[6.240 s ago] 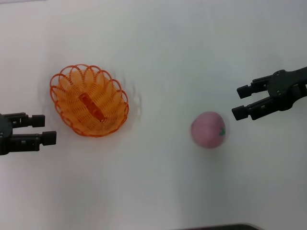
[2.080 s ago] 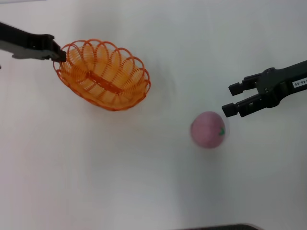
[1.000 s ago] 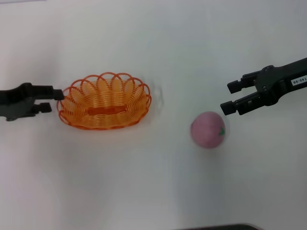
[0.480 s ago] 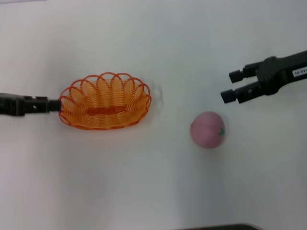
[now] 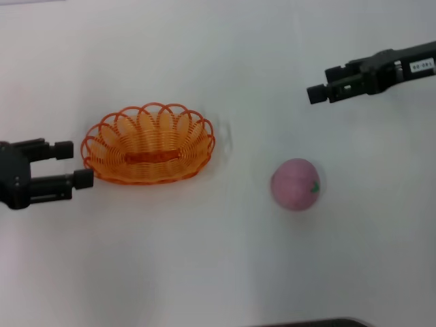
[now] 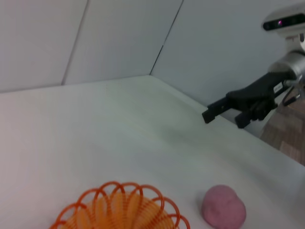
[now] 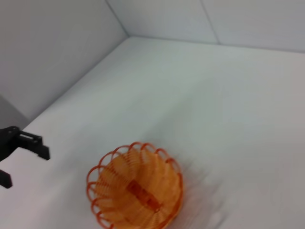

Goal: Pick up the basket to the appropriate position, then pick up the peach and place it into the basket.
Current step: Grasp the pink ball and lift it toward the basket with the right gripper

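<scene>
Head view shows the white table (image 5: 218, 259) filling the whole frame. The basket (image 5: 148, 153), orange wire with a looped rim, sits left of centre with its long side running across the picture, flat on the table, and nothing lies inside it.

At the left edge, a little below the basket's middle, the left gripper (image 5: 73, 164) points toward the basket. Its two fingers are spread apart with clear table between them; the lower fingertip lies just beside the basket's left rim, and whether it touches cannot be told. It holds nothing.

In the upper right of the frame, the right gripper (image 5: 325, 84) reaches in from the right edge. It shows side-on there, so the spacing of its fingers is hard to read. From the left wrist view, the same gripper (image 6: 224, 112) appears in the right part of the picture with its fingers apart and nothing between them.

The peach (image 5: 296, 184), round and pink with a small green mark on its right side, rests on the table right of centre, well apart from the basket and below the right gripper.
</scene>
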Available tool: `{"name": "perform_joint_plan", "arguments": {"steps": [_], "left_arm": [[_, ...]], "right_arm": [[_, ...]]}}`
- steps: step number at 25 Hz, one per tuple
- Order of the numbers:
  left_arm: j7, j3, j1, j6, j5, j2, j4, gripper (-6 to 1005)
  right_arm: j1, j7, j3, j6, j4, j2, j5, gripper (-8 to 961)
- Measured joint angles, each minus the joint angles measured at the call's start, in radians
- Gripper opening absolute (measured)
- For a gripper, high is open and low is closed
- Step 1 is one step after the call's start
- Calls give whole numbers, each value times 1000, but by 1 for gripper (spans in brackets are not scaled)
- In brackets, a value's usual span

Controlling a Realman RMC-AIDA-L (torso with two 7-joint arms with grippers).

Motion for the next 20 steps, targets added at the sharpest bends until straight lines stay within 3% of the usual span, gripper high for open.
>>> {"name": "perform_joint_plan", "arguments": {"steps": [6, 9, 13, 14, 15, 17, 20], "left_arm": [[6, -1, 25, -7, 27, -2, -2, 742], [6, -5, 28, -16, 29, -3, -12, 878], [7, 0, 27, -44, 34, -3, -41, 874], [7, 2, 26, -50, 34, -3, -48, 873], [7, 4, 25, -56, 35, -3, -55, 872], [7, 4, 22, -62, 35, -3, -65, 871], [7, 4, 19, -70, 35, -3, -72, 870]], "right_arm": [[46, 91, -135, -73, -100, 10, -85, 950], [82, 114, -181, -89, -116, 21, -168, 950], [116, 134, -246, -55, -103, 47, -259, 950], [119, 139, -288, -30, -100, 65, -281, 950], [119, 139, -288, -30, -100, 65, -281, 949], [120, 142, -330, -7, -96, 86, -303, 948], [126, 159, -390, 30, -69, 96, -313, 946]]}}
